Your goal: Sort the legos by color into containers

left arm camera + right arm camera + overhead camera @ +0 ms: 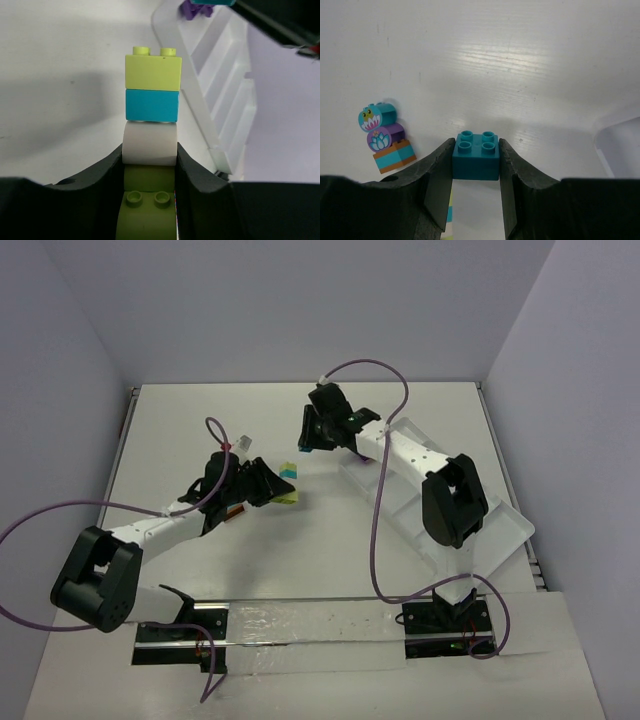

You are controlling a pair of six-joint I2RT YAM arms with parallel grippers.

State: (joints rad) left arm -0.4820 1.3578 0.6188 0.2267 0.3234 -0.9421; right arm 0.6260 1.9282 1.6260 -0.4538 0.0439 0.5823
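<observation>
Gripping a stack of studded plastic bricks [150,125] with my left jaws, closed tight on its lower end. The olive-green brick [147,200] sits deep between them and the rounded cream brick [149,144] is pinched just beyond it. The teal brick [151,105] and lime-green brick [153,72] stick out past the grip. Beside the stack runs the long white plastic tray with thin dividers [220,100], with a small purple brick [192,9] at its far end. Over on the other side, my right jaws are closed on a dark teal four-stud brick [476,156], held over the white tabletop [495,60]. Down on that tabletop, off to the left, lies a loose clump [385,137]: a teal frog-face piece, a purple flower piece and a teal-and-orange-brown base. A corner of the tray shows at right.
</observation>
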